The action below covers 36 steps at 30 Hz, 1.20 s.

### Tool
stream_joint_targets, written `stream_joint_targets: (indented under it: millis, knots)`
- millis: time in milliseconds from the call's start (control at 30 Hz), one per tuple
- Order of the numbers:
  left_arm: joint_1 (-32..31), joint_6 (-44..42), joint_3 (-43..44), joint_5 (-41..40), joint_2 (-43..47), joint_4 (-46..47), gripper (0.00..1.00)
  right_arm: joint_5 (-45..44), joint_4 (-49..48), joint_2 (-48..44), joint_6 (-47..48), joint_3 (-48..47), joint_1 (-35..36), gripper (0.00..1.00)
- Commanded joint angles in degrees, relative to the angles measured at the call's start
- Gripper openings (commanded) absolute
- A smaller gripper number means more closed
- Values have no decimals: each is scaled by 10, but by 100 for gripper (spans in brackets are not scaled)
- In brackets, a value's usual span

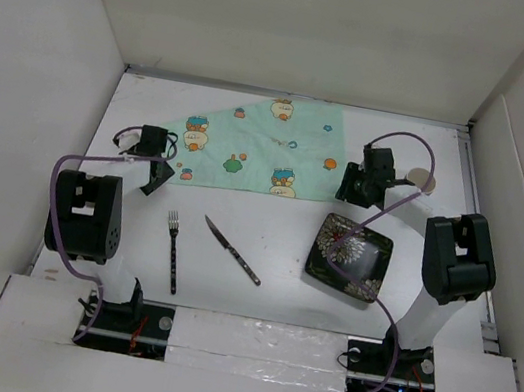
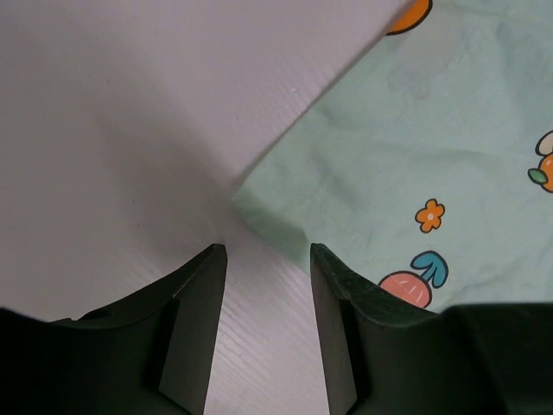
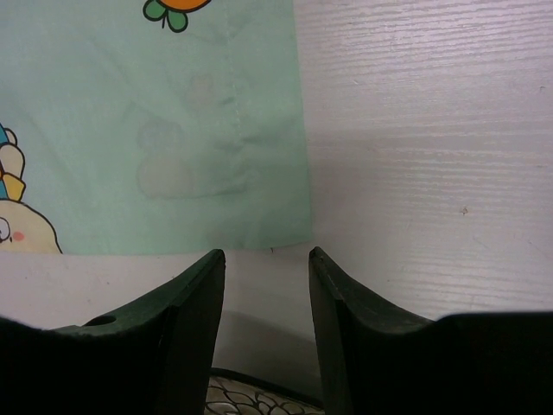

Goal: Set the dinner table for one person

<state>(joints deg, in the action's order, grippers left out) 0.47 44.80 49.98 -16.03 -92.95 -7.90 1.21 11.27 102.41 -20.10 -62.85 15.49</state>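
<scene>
In the top view, a round tan object at the far right sits half behind the right arm, too hidden to name, and the tip of the placemat's near-left corner is lost against the left gripper. In the right wrist view, the dark flowered plate shows only as a sliver at the bottom edge. In the left wrist view, the placemat's cartoon prints run off the top and right edges.
</scene>
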Motion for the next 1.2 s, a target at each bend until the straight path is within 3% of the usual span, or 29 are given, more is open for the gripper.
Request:
stream_joint_targets:
  millis: [0, 200, 300, 433, 567, 833, 1167]
  knots:
    - [1, 19, 9, -29, -19, -1, 41, 13, -21, -2, 5, -11, 5, 49]
    - [1, 19, 25, -37, -44, 3, 40, 18, -27, 5, 1, -13, 0, 49]
    - [1, 14, 28, -30, -53, 10, 26, 19, -26, 9, 1, -19, 0, 49]
    - [1, 5, 34, -24, -52, 17, 0, 23, -24, 14, 0, -23, 0, 51]
    - [1, -15, 43, -34, -30, 15, 0, 28, -17, 15, -1, -27, -5, 63]
    - [1, -36, 44, -12, 55, 30, 0, -9, 42, 26, -10, -66, -11, 63]
    - [1, -44, 56, 41, 62, 46, 0, -58, 153, 81, -18, -151, 6, 63]
